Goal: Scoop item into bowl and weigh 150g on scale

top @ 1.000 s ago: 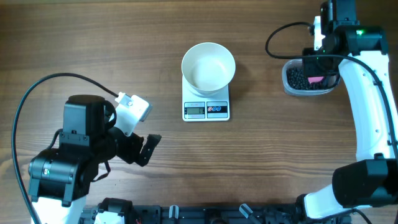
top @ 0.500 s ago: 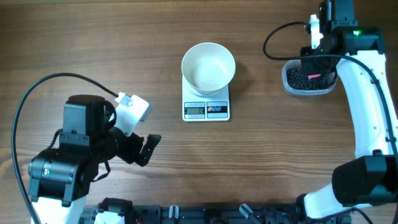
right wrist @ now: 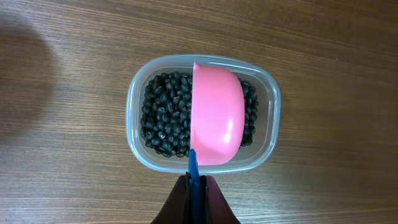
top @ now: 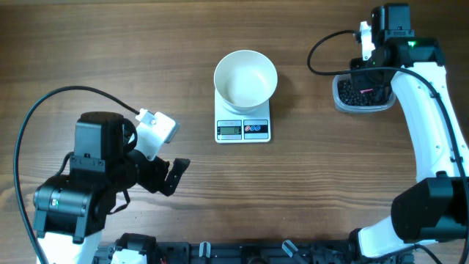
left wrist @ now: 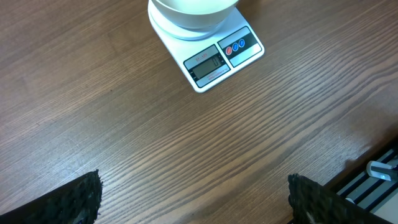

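Scoop (right wrist: pixel 216 118), pink, pinched by its handle in the right fingers (right wrist: pixel 179 205) over the pellets (right wrist: pixel 160 118), frame centre; left fingers (left wrist: pixel 68 199) gape wide.

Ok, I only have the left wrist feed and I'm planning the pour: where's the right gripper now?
Observer: The right gripper is shut on the handle of a pink scoop, held over the clear tub at the table's far right.
Operator: Is there anything in that tub?
Observer: Yes, black pellets cover its floor on both sides of the scoop.
Operator: And inside the bowl? I only see its near edge.
Observer: From overhead, the white bowl on the scale looks empty.
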Action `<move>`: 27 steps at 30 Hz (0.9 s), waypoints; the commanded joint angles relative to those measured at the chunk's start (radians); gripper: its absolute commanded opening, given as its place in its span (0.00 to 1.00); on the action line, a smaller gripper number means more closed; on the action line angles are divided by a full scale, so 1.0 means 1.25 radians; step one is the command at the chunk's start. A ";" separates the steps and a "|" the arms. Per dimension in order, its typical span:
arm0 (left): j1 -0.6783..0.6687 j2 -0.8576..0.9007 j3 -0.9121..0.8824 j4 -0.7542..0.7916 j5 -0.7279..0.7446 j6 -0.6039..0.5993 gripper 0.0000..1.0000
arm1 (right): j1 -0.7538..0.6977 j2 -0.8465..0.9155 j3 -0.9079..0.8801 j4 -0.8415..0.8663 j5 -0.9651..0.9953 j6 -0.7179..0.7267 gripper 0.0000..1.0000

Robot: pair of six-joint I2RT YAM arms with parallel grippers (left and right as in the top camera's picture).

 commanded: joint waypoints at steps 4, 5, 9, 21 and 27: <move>0.005 -0.001 0.012 0.002 -0.005 0.016 1.00 | 0.001 0.012 -0.017 0.015 -0.004 -0.013 0.04; 0.006 -0.001 0.012 0.002 -0.005 0.016 1.00 | 0.001 0.012 -0.021 0.016 -0.004 -0.013 0.04; 0.006 -0.001 0.012 0.002 -0.005 0.016 1.00 | 0.001 0.012 -0.029 0.013 -0.004 -0.013 0.04; 0.006 -0.001 0.012 0.002 -0.005 0.016 1.00 | 0.001 0.021 -0.029 0.004 0.039 -0.034 0.04; 0.005 -0.001 0.012 0.002 -0.005 0.016 1.00 | 0.000 0.039 -0.029 -0.015 0.078 -0.031 0.04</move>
